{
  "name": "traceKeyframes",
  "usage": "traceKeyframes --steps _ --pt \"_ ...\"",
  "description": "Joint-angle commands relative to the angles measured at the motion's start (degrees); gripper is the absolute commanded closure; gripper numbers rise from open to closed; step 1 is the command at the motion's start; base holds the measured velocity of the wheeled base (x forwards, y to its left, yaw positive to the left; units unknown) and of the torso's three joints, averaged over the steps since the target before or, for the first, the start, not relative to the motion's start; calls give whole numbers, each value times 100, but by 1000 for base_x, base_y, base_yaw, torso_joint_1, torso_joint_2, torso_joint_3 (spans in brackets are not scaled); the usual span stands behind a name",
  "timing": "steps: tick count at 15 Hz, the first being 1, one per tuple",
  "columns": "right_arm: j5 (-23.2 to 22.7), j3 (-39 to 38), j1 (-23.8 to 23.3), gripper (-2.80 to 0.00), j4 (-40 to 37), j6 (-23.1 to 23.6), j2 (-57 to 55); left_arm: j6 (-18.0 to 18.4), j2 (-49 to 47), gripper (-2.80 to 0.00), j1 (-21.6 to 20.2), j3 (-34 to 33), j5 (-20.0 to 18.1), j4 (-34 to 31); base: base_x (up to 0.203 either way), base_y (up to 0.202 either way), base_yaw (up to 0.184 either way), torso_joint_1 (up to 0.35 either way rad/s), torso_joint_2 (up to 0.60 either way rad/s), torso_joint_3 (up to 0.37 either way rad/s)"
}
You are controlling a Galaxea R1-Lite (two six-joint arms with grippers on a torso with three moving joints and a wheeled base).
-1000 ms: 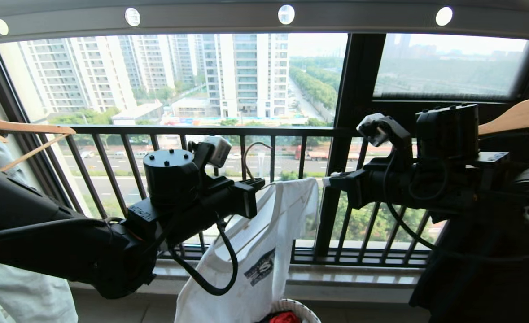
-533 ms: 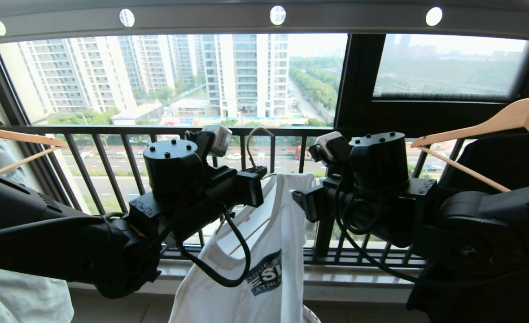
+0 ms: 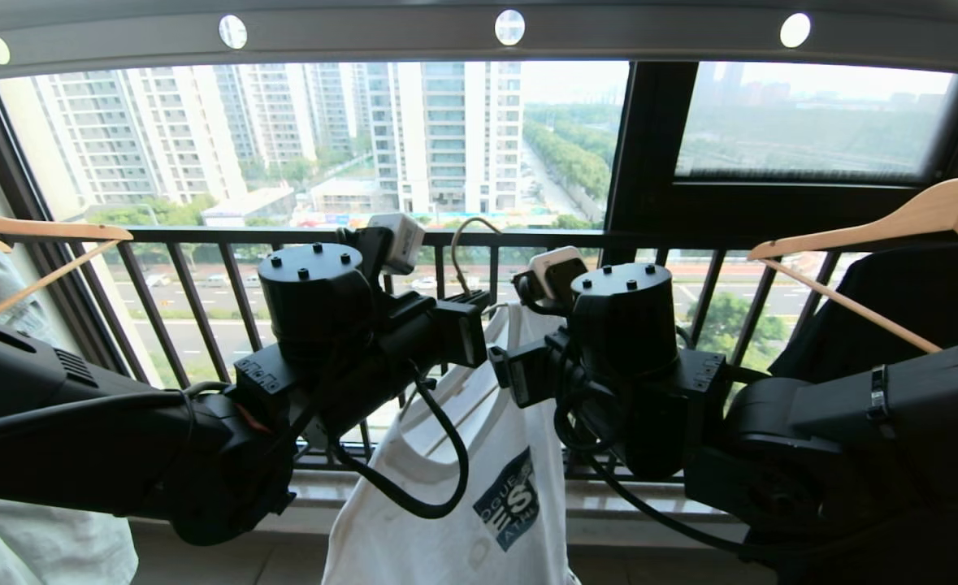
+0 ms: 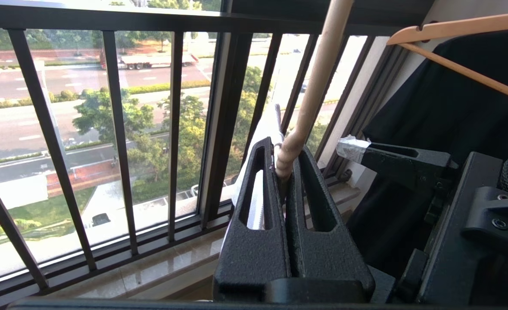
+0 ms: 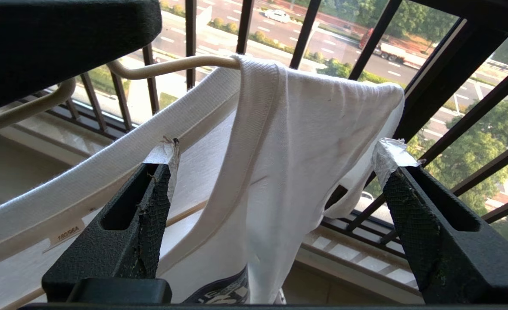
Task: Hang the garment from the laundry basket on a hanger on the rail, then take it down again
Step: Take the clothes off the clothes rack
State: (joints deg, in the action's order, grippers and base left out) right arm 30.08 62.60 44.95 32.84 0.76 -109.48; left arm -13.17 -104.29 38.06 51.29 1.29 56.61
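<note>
The white T-shirt garment [image 3: 479, 455] with its navy chest graphic hangs on the thin beige hanger [image 3: 466, 236], one shoulder draped over the wire arm [image 5: 172, 64]. My left gripper [image 4: 286, 159] is shut on the hanger's twisted neck [image 4: 318, 82] and holds it up in front of the window, well below the grey holed rail [image 3: 365, 32]. My right gripper [image 5: 277, 148] is open just to the right of it. The garment's shoulder [image 5: 305, 129] hangs just beyond its taped fingertips [image 5: 389, 150], untouched. The laundry basket is out of view.
Thick wooden hangers hang at the left [image 3: 40, 231] and right [image 3: 893, 211], the right one bearing a dark garment [image 3: 893, 309], the left a pale one [image 3: 7, 520]. The black barred window railing [image 3: 202, 236] and a stone sill [image 3: 625, 500] stand right behind the shirt.
My right arm has swung left towards the shirt and its jaws have opened wide, away from the shoulder edge. The left gripper keeps its hold on the hanger neck.
</note>
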Motion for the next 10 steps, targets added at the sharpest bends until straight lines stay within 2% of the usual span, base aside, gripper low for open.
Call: traceKeyframes --steps 1,5,8,10 --pt "200 68 14 -280 188 55 -179 -11 73 0 15 -11 3 34 0 0 0 0 0 0" --pt "452 200 -160 -280 196 105 -302 -51 143 0 44 -22 8 34 0 0 0 0 0 0" --pt "467 262 -223 -280 205 108 -349 -55 251 0 57 -40 7 34 0 0 0 0 0 0" --pt "542 364 -379 -280 502 115 -408 -55 251 0 52 -31 4 34 0 0 0 0 0 0"
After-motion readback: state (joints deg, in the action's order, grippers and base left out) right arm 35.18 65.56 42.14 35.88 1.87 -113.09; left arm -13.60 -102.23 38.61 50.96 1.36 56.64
